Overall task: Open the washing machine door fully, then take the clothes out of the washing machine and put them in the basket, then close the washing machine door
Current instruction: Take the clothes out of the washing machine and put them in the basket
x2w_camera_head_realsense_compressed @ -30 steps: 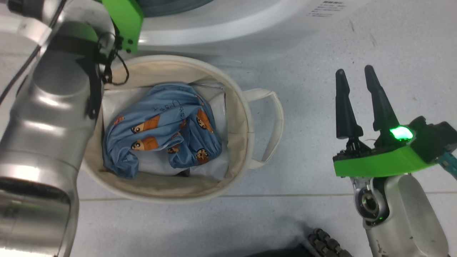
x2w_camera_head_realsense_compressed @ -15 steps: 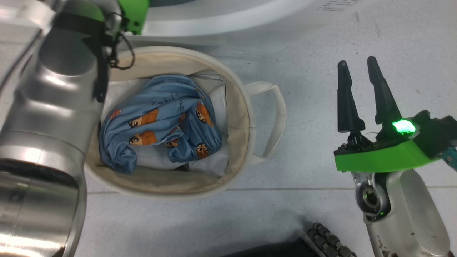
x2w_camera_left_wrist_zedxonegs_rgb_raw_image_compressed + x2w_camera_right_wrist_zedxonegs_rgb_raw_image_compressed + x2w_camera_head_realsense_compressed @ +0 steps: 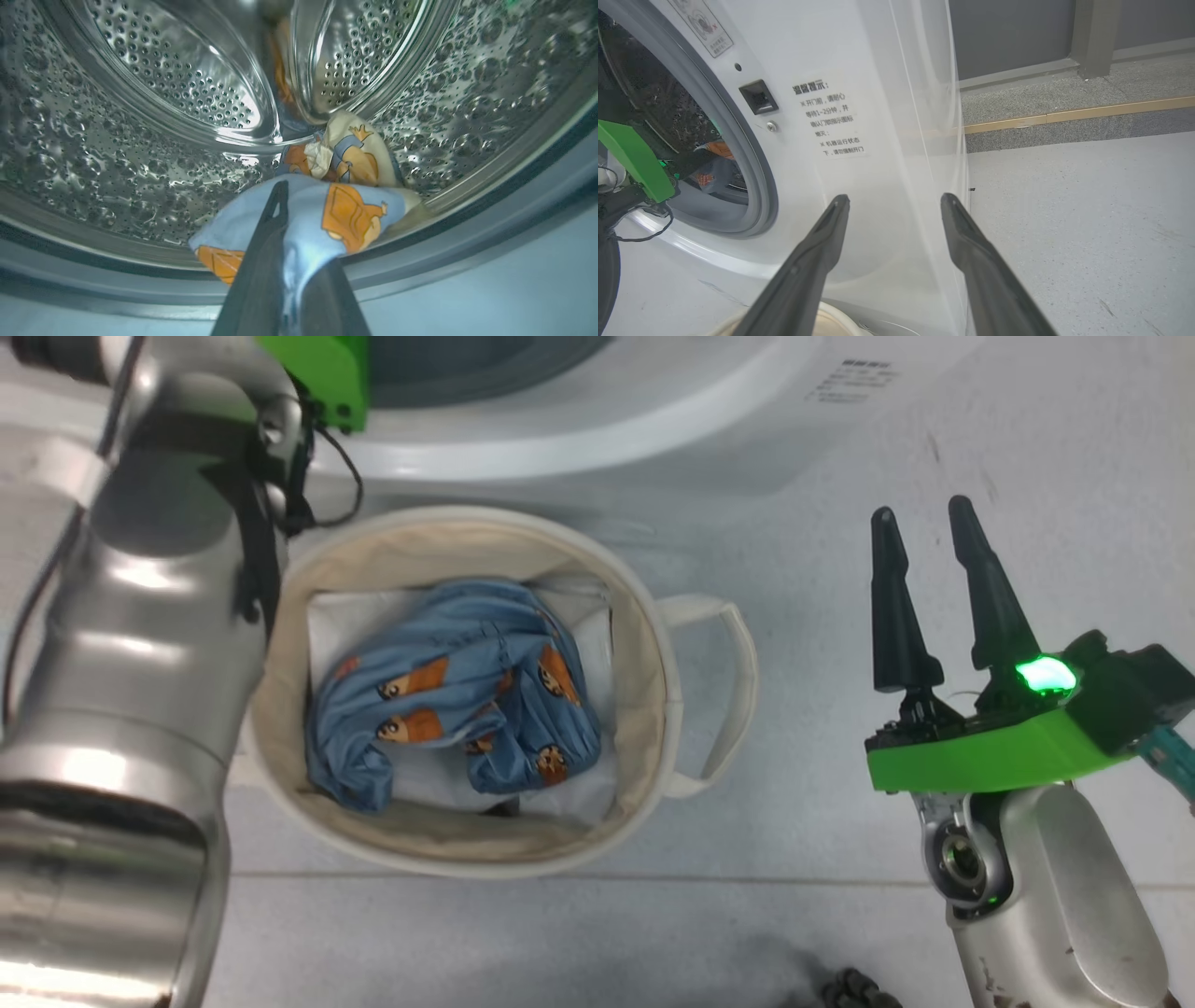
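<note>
Pale grey tiled floor, the cream basket and the white washing machine directly upon it

The left arm hides part of the basket; the washing machine is cut off above.

In my right wrist view, the washing machine carried a printed black notice on its white front.

- Heading: 温馨提示.
- Item 1: 开门前,请耐心等待1-2分钟,并确认门锁指示图标熄灭.
- Item 2: 机器运行状态下,请勿强制开门.

Above it, a small sticker bore pictograms and a red cross. Its lettering was too small for me to read.

In my head view, the printed lines on the machine were too small to read. A dark scribble on the clothes was not legible.
</note>
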Robot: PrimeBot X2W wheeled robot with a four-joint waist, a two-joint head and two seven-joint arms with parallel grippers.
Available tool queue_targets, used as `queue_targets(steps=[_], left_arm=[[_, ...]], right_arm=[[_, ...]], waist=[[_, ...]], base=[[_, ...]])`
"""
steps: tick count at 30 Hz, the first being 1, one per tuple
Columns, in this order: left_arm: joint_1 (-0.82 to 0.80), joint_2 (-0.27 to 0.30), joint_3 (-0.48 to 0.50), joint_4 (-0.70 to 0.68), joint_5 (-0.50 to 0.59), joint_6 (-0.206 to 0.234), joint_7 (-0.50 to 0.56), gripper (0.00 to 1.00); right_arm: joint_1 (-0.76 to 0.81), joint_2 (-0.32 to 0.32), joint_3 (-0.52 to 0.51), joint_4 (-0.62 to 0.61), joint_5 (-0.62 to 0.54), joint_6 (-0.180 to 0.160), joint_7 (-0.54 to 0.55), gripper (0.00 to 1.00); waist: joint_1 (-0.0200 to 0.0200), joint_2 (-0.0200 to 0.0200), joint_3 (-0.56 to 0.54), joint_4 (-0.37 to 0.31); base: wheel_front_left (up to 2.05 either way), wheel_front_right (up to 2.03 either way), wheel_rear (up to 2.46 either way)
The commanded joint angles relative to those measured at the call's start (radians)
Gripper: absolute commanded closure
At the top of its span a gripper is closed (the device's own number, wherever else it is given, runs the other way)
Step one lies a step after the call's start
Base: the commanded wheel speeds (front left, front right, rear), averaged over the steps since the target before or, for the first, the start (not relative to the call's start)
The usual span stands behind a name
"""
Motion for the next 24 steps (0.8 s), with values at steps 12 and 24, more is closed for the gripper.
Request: queue_targets(steps=[12,24], left_arm=[[0.357,0.067,0.085,-0.553,-0.015,0.047,-0.018,1.00],[0.688,0.056,0.204,-1.106,-0.032,0.073,-0.018,1.00]], right_arm=[[0.105,0.002,0.034,0.015,-0.031,0.000,-0.005,0.00],[0.153,0.002,0.032,0.041,-0.023,0.000,-0.005,0.00]], waist=[[-0.0001,0.0000,-0.230,0.069],[-0.0001,0.0000,-0.351,0.077]], base=[[0.00,0.00,0.00],[0.00,0.00,0.00]])
